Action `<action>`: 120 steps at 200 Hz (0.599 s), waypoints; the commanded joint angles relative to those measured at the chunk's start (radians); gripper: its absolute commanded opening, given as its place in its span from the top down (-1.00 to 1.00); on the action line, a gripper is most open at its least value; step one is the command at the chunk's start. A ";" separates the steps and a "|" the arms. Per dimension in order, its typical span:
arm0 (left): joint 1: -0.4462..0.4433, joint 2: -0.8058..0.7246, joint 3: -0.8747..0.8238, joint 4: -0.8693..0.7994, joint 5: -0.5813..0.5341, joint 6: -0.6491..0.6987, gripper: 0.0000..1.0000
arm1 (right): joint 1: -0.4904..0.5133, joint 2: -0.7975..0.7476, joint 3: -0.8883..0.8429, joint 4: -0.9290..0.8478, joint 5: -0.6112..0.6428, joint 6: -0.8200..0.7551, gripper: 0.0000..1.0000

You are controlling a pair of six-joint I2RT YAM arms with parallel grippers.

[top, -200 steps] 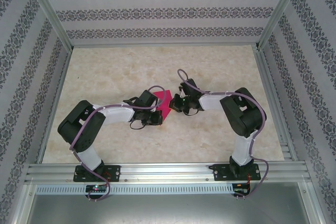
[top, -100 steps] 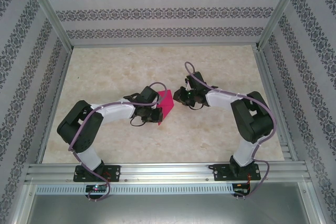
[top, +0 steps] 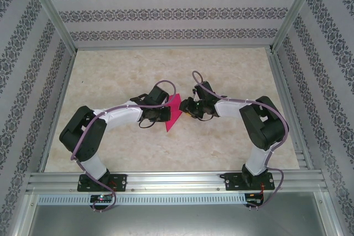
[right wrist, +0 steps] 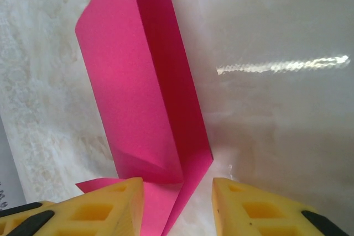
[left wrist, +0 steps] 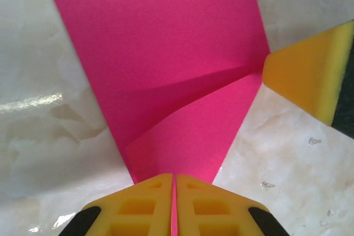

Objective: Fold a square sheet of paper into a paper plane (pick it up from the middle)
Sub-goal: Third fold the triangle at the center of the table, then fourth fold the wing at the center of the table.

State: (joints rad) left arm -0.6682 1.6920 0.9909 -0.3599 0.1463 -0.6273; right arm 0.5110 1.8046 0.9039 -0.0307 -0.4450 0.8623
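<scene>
The magenta-pink sheet of paper (top: 175,113) lies folded between the two arms at the table's middle, tapering to a point toward the near side. In the left wrist view the paper (left wrist: 166,53) shows a diagonal fold, and its narrow end runs between the pads of my left gripper (left wrist: 175,183), which is shut on it. In the top view my left gripper (top: 166,113) sits at the paper's left edge. My right gripper (top: 187,109) is at the paper's right edge. In its own view the right gripper (right wrist: 177,194) is open, its pads either side of the paper's (right wrist: 138,92) raised folded flap.
The pale marbled table (top: 110,75) is ringed by an aluminium frame (top: 166,181) and patterned walls. A yellow pad of the right gripper's fingers (left wrist: 307,75) touches the paper's right corner in the left wrist view. Both arms' cables loop above the wrists.
The left gripper has carried the paper slightly away, and the paper now lies flatter with a point toward the near side. The right gripper pulled back, then returned to the paper's right edge.
</scene>
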 commanded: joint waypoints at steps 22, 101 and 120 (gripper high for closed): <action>0.008 -0.002 0.018 -0.025 -0.034 -0.011 0.77 | 0.014 0.079 0.039 0.126 -0.124 -0.006 0.32; 0.018 -0.021 0.005 -0.034 -0.035 -0.009 0.73 | 0.011 0.082 0.009 0.221 -0.183 0.004 0.66; 0.020 -0.034 -0.001 -0.036 -0.033 -0.007 0.67 | 0.006 0.058 -0.007 0.223 -0.151 0.013 0.84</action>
State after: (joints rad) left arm -0.6613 1.6913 0.9909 -0.3767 0.1211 -0.6319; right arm 0.5171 1.8843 0.9203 0.1524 -0.6052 0.8707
